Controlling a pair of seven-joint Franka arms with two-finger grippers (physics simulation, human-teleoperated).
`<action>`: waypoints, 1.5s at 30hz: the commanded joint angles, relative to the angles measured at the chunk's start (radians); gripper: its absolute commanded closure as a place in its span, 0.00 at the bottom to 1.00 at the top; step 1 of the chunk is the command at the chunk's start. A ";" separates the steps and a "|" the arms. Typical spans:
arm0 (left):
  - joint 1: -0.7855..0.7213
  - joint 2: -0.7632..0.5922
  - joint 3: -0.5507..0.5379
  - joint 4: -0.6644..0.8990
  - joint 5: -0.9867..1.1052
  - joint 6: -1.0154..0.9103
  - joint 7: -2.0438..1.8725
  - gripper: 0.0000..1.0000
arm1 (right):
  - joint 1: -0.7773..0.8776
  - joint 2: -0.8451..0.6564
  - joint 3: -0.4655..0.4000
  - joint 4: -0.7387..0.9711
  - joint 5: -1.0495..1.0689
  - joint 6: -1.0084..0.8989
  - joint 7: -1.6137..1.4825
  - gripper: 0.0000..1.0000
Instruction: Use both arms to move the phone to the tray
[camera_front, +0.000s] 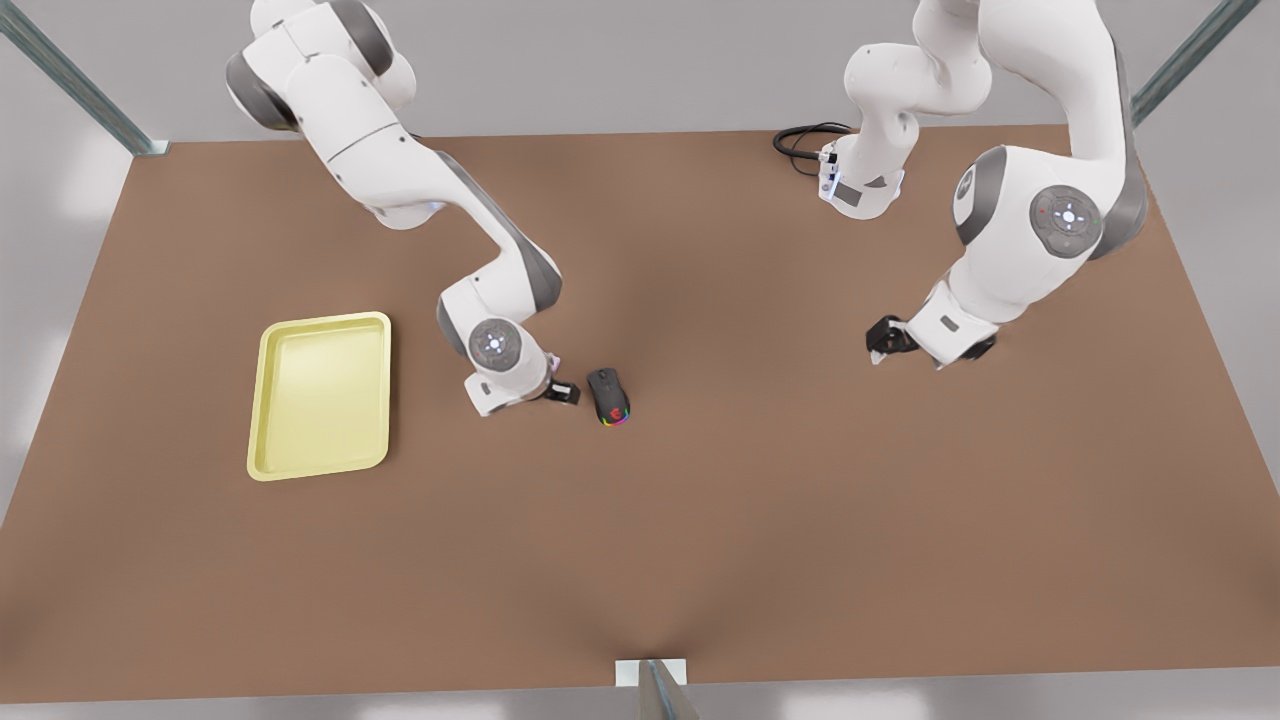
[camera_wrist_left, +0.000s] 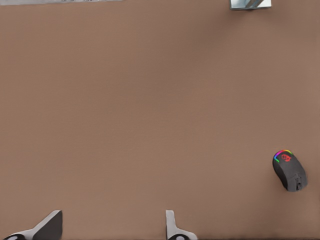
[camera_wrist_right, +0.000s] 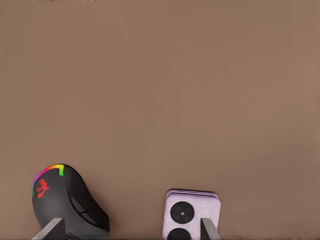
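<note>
1. Under the right gripper (camera_wrist_right: 130, 231) lies the pink phone (camera_wrist_right: 192, 212), flat on the brown table (camera_front: 700, 520). The jaws are spread wide and hold nothing, probably to straddle it.
2. Just beside it sits the RGB mouse (camera_wrist_right: 67, 200) — a grasp must avoid it.
3. Toward the front view's left, the yellow tray (camera_front: 320, 395) awaits the phone.
4. Farther off, the left gripper (camera_front: 885, 340) waits — open, holding nothing.

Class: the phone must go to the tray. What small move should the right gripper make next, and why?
Probably shift the open right gripper sideways, away from the mouse, to centre it on the phone: the phone lies hard by one finger, the mouse by the other. The left gripper waits open, farther off.
</note>
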 joint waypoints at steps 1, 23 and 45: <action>0.050 0.001 0.000 0.001 0.005 0.026 0.150 0.00 | 0.005 -0.022 0.002 -0.032 -0.003 0.024 0.728 0.00; 0.040 0.006 -0.007 -0.001 0.019 0.029 0.143 0.00 | 0.026 -0.007 -0.009 -0.302 -0.122 0.357 0.458 0.00; 0.040 0.007 -0.009 -0.006 0.019 0.031 0.145 0.00 | 0.023 0.050 -0.009 -0.281 -0.173 0.299 0.218 0.00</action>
